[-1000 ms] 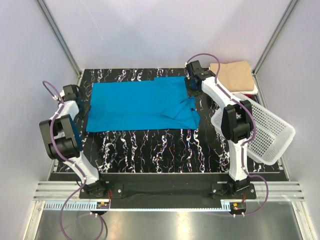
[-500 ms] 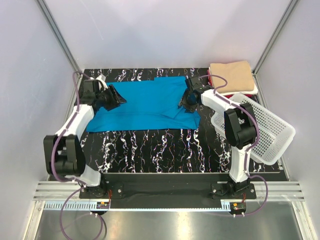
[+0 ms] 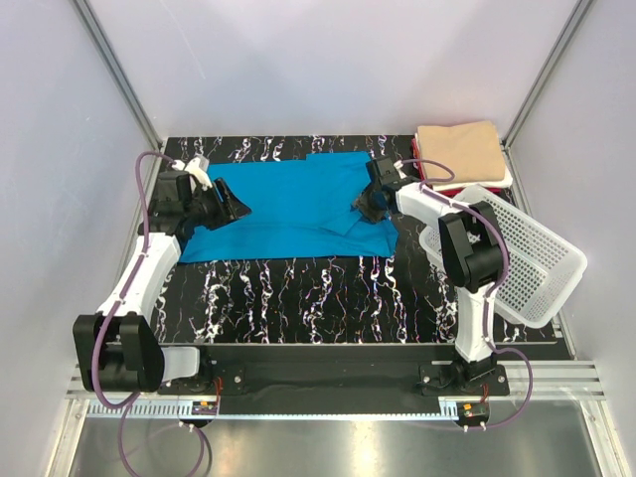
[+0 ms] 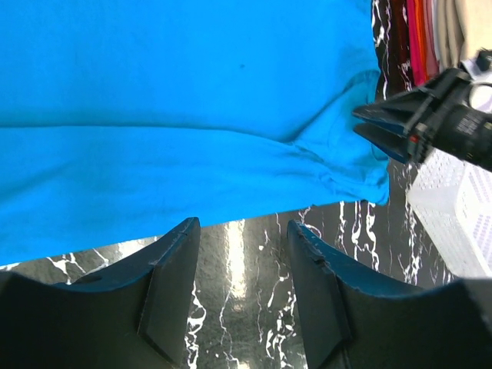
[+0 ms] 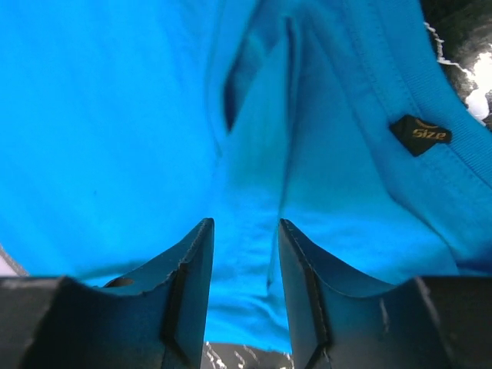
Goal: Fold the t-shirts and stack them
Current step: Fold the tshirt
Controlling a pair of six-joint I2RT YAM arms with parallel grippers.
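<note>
A turquoise-blue t-shirt (image 3: 288, 204) lies spread flat on the black marbled table (image 3: 298, 293), partly folded, with a sleeve tucked at its right end. My left gripper (image 3: 234, 206) is open and empty over the shirt's left end; in its wrist view (image 4: 242, 238) the jaws hang above the shirt's near edge (image 4: 192, 169). My right gripper (image 3: 366, 206) is open, low over the shirt's right end by the collar; the wrist view (image 5: 244, 231) shows folded cloth (image 5: 254, 192) between its jaws and a size tag (image 5: 420, 134). A folded tan shirt (image 3: 459, 146) tops a stack with red (image 3: 417, 167) beneath.
A white perforated basket (image 3: 517, 258) lies tilted at the table's right edge, beside the right arm. The folded stack sits at the back right corner. Aluminium frame posts and white walls close in the back and sides.
My left arm swung up and in from the shirt's left edge to above its left end. My right gripper moved down from the shirt's top right corner to its right end.
</note>
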